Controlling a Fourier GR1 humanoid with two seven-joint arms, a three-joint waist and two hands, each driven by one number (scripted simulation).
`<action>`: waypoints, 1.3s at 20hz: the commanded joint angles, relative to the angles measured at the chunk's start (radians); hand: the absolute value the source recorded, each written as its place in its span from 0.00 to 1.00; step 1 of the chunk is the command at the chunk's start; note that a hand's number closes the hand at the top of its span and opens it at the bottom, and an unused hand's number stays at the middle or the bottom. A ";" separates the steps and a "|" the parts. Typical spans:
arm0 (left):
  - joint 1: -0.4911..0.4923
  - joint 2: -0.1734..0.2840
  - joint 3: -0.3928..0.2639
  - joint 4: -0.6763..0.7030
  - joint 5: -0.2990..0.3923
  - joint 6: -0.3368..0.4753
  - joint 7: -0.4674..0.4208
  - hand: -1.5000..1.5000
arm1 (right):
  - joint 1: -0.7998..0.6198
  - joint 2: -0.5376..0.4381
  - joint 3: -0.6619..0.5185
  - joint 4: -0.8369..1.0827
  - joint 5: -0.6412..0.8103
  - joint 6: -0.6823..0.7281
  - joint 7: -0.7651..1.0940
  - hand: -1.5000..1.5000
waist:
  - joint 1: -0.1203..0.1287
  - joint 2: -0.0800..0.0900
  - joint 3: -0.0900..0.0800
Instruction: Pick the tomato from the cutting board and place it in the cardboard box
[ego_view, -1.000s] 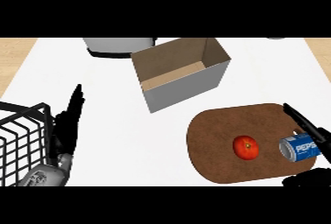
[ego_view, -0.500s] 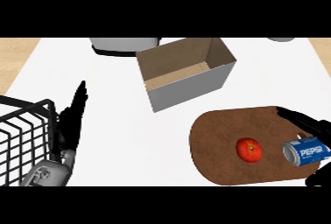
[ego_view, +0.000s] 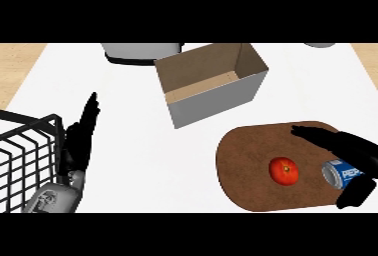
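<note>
A red tomato (ego_view: 284, 170) lies on the round brown cutting board (ego_view: 251, 150) at the lower right. My right hand (ego_view: 347, 150) is open over the board's right side, fingers stretched toward the left just above and to the right of the tomato, not touching it. A blue Pepsi can (ego_view: 342, 173) sits under that hand, between its fingers and thumb. The open cardboard box (ego_view: 210, 82) stands behind the board, near the middle. My left hand (ego_view: 80, 140) rests open at the left, fingers pointing up.
A black wire basket (ego_view: 26, 160) stands at the lower left next to my left hand. A grey appliance with a black base sits at the back, to the left of the box. Another grey object (ego_view: 321, 45) shows at the top right edge.
My right hand has moved left and further over the cutting board, its fingers now reaching above the Pepsi can toward the tomato. The left hand and tomato have kept their places.
</note>
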 joint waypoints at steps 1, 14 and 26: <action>0.047 0.188 0.067 0.057 -0.064 -0.045 -0.009 0.50 | -0.043 0.044 0.044 -0.017 0.055 0.018 0.083 0.00 | 0.003 0.002 -0.007; 0.067 0.182 0.149 0.062 -0.083 -0.091 -0.018 0.50 | -0.080 0.126 0.042 0.005 0.056 0.057 0.083 0.00 | -0.015 0.002 -0.007; 0.116 0.135 0.176 0.039 -0.133 -0.111 -0.024 0.50 | -0.065 0.152 0.072 -0.117 0.076 0.116 0.132 0.00 | -0.023 -0.003 -0.008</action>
